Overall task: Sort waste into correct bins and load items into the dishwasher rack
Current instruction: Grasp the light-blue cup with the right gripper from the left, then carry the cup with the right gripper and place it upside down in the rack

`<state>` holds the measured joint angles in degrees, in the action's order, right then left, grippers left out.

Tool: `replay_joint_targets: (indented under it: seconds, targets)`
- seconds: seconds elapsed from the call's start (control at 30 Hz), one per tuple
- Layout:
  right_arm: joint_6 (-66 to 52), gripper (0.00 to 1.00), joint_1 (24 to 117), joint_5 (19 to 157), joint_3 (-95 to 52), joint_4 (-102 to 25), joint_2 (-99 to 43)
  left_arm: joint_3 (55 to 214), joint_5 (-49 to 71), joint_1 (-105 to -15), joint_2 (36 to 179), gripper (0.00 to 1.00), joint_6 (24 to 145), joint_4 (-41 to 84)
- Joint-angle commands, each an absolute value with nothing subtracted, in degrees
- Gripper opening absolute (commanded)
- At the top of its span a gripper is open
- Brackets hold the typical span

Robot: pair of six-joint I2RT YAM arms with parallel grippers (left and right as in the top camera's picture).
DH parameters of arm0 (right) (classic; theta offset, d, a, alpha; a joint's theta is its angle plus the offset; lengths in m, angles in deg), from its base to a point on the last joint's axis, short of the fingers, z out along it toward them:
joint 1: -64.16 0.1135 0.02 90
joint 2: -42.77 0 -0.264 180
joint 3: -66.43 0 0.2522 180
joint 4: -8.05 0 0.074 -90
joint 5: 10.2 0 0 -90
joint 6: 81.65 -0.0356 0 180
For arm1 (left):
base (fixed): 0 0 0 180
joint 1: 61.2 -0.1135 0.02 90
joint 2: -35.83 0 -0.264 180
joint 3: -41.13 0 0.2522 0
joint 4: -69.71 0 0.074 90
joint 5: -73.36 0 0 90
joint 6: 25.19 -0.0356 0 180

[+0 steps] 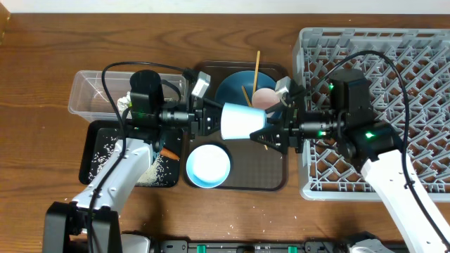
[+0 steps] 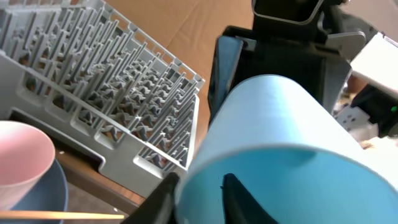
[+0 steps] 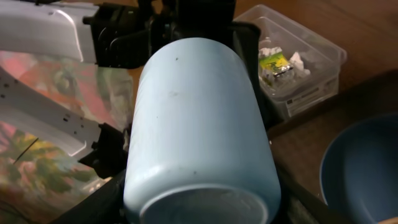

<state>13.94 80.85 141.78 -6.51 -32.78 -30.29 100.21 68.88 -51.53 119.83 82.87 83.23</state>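
Handover in mid-air. Cup (image 1: 241, 121) lies on its side above the brown tray (image 1: 271, 179), spanned between both tools: mouth toward the left tool (image 1: 207, 118), base toward the right tool (image 1: 271, 133).

Left tool: narrow, straddling the rim with one finger inside the cup and one outside (left wrist view). Whether it presses the wall, cannot tell.

Right tool: wide, fingers on either side of the base end, closed onto the cup body as far as the right wrist view shows.

Judgement: the cup is held level so the right arm, which sits next to the rack (image 1: 394, 63), can take it by the body. A rim pinch suits lifting; a body grip suits setting it down among the pegs.

Risk: if both tools pull at once, the cup may twist or slip.

Rest of load on the tray:
- bowl (image 1: 208, 166) in front
- plate (image 1: 235, 88) behind, carrying the pink cup (image 1: 265, 98) and chopsticks (image 1: 256, 67)

Waste:
- rice (image 1: 158, 172) and carrot (image 1: 169, 152) in the black tray (image 1: 98, 144)
- packet (image 3: 277, 62) in the tub (image 1: 95, 91)
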Motion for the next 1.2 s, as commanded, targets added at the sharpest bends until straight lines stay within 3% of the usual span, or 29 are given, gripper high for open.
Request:
replay_joint_targets:
  seconds: [0.0,0.2,0.63,1.17]
  targets:
    - [12.67,0.56,79.83,140.68,-7.54,-32.85,-30.31,100.12,69.38,-51.24,119.31,0.29,82.48,83.50]
    - [12.71,0.52,79.54,139.15,-7.54,-37.31,-30.31,100.12,68.79,-51.24,119.31,0.41,82.48,83.50]
    - [10.55,0.49,71.30,135.31,-7.56,-46.25,-28.21,100.12,68.57,-51.27,119.31,0.43,82.46,83.50]
    - [3.66,0.49,67.06,97.87,-11.73,-71.64,-18.94,100.12,68.16,-51.24,119.31,0.43,82.48,83.50]
